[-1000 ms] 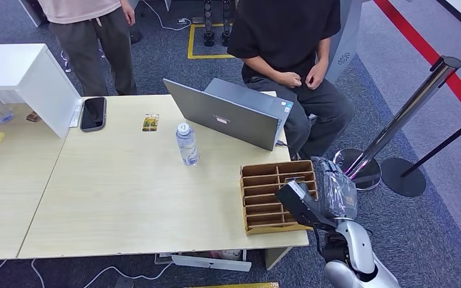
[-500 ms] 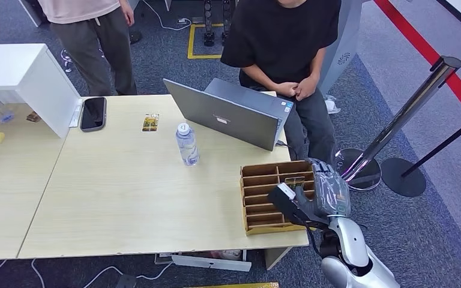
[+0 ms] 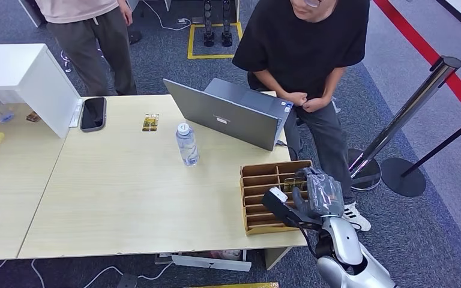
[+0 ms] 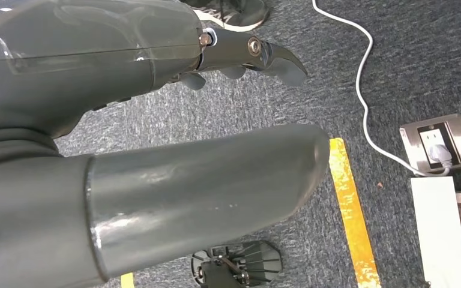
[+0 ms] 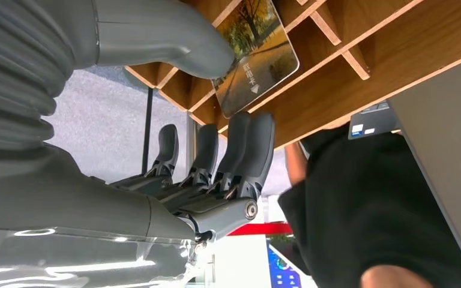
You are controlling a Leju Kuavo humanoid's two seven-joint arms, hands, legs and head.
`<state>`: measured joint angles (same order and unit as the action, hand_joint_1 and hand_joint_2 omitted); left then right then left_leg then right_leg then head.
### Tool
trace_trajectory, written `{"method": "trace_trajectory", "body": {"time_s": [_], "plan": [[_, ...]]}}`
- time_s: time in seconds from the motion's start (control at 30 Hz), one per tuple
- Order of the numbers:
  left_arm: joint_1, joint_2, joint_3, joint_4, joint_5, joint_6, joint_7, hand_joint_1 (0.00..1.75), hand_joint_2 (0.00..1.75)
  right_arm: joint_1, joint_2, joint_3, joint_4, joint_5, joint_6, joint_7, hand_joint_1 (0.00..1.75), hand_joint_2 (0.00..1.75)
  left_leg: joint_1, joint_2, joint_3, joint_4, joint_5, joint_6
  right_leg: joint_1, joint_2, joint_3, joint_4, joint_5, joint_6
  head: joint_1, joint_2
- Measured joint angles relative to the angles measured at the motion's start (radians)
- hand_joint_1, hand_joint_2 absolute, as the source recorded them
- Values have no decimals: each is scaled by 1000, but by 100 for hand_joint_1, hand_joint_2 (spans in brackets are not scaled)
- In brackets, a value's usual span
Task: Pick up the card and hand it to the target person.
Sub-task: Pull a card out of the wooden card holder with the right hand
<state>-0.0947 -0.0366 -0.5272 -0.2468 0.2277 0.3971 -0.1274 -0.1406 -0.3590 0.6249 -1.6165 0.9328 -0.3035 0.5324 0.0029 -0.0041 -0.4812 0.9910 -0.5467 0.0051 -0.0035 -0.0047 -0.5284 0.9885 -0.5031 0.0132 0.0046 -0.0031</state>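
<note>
A card (image 5: 255, 57) with a yellow tree picture stands in a slot of the wooden organizer (image 3: 258, 180) at the table's right front corner; in the head view the card (image 3: 293, 180) is a small dark-yellow patch. My right hand (image 3: 315, 193) hangs over the organizer's right side. In the right wrist view the right hand (image 5: 174, 198) has its thumb (image 5: 156, 30) touching the card's corner and its straight fingers (image 5: 243, 150) reaching up to the card's edge, with a gap between them. My left hand (image 4: 84, 66) hangs over the carpet, fingers apart, holding nothing.
A person in a black shirt (image 3: 303, 48) sits behind the laptop (image 3: 228, 114). Another person (image 3: 90, 30) stands at the far left. A water bottle (image 3: 186, 145), a second card (image 3: 150, 122) and a phone (image 3: 93, 113) lie on the table. A stanchion (image 3: 396, 126) rises to my right.
The person in black has shifted but is still sitting. My right hand has moved down to the card.
</note>
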Motion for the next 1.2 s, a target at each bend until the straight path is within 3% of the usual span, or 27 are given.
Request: {"method": "trace_trajectory", "body": {"time_s": [0.6, 0.67, 0.8, 0.93, 1.2], "plan": [[-5, 0, -5, 0, 3, 0, 2, 0, 0, -8, 10, 22, 43, 6, 23, -3, 93, 175, 0, 0, 0, 0, 0, 0, 0, 0, 0, 0, 0, 0, 0, 0], [-5, 0, -5, 0, 3, 0, 3, 0, 0, -10, 11, 25, 45, 7, 23, -4, 101, 175, 0, 0, 0, 0, 0, 0, 0, 0, 0, 0, 0, 0, 0, 0], [-5, 0, -5, 0, 4, 0, 3, 0, 0, -17, 12, 31, 50, 9, 23, -6, 144, 175, 0, 0, 0, 0, 0, 0, 0, 0, 0, 0, 0, 0, 0, 0], [-6, 0, -5, 0, 6, 0, 3, 0, 0, -23, 15, 33, 53, 11, 24, -7, 164, 175, 0, 0, 0, 0, 0, 0, 0, 0, 0, 0, 0, 0, 0, 0], [-7, 0, -5, 0, 10, 0, 3, 0, 0, -25, 18, 34, 61, 17, 12, -14, 162, 175, 0, 0, 0, 0, 0, 0, 0, 0, 0, 0, 0, 0, 0, 0]]}}
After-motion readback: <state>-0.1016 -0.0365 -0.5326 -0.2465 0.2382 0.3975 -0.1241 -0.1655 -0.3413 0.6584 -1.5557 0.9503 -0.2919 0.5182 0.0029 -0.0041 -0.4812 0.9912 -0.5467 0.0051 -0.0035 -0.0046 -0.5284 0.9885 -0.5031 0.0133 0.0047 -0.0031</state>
